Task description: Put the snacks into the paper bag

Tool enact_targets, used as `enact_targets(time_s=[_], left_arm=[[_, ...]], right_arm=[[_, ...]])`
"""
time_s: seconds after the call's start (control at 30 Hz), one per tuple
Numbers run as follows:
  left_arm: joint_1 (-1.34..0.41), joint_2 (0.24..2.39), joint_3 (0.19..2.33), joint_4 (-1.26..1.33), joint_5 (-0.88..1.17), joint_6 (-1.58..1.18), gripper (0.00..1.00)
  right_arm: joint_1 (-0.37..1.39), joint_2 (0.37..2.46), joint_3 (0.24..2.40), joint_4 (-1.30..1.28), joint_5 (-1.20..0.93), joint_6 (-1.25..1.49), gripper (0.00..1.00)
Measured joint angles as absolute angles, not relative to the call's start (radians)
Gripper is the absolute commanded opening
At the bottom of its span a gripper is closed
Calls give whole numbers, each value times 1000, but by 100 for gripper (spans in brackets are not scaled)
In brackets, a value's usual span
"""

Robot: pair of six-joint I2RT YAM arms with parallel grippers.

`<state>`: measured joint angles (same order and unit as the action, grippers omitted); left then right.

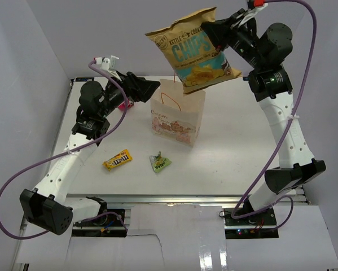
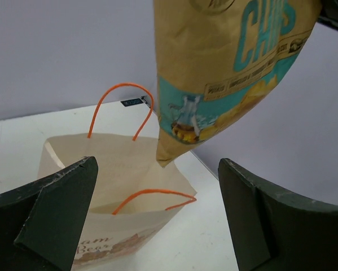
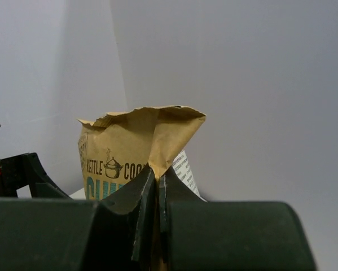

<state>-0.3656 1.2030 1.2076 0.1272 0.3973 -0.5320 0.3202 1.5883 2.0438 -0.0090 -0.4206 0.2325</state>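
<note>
My right gripper (image 1: 218,29) is shut on the side edge of the large yellow chip bag (image 1: 194,52) and holds it in the air above the upright beige paper bag (image 1: 177,116). In the right wrist view the gripper (image 3: 157,183) pinches the bag's side edge (image 3: 140,141). My left gripper (image 1: 152,86) is open and empty beside the paper bag's left top edge; its view shows the bag's open mouth (image 2: 118,169) and the chip bag's lower corner (image 2: 214,84) over it. The M&M's packet (image 1: 117,160) and green packet (image 1: 160,162) lie in front. A bit of red-pink (image 1: 122,105) shows behind the left arm.
White walls close in the table (image 1: 236,141) at the left, back and right. The paper bag's orange handles (image 2: 121,107) stand up at its mouth. The arm bases sit at the near edge.
</note>
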Motion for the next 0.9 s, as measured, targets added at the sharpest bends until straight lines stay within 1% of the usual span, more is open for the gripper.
enact_targets(time_s=[0.27,0.43,0.9], left_arm=[[-366,1309,1324,147,389,-497,98],[-366,1361,1348,149,393,-467,98],[-366,1351,1339,151,361,-339,98]], right_arm=[[415,1655,2052,12,-390,228,8],[451,1689,2054,26,-376,228,8],[488,1714,2037,69,-369,282,8]])
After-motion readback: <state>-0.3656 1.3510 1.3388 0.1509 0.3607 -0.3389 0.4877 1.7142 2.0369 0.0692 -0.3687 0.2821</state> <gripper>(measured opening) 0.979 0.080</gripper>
